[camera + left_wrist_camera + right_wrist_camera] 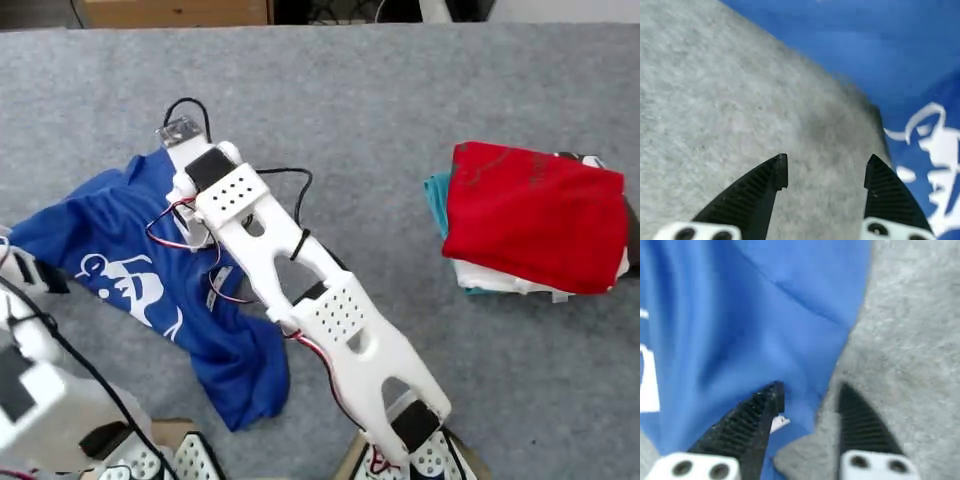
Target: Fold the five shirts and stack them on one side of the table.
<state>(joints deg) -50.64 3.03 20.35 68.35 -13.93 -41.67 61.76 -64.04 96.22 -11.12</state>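
Note:
A blue shirt (140, 270) with a white print lies crumpled and unfolded on the left of the grey table (380, 110). My right arm (300, 270) stretches across it to its far edge. The right gripper (810, 400) is open and low at the blue shirt's (765, 315) edge, one finger over the cloth and the other over the table. My left gripper (825, 170) is open above bare table, right beside the blue shirt's (880, 55) near-left edge. A stack of folded shirts (535, 220) with a red one on top sits at the right.
The left arm's body (40, 390) fills the front left corner, and both arm bases stand at the front edge. Wires (290, 185) trail from the right arm over the shirt. A wooden box (175, 10) stands beyond the table's far edge.

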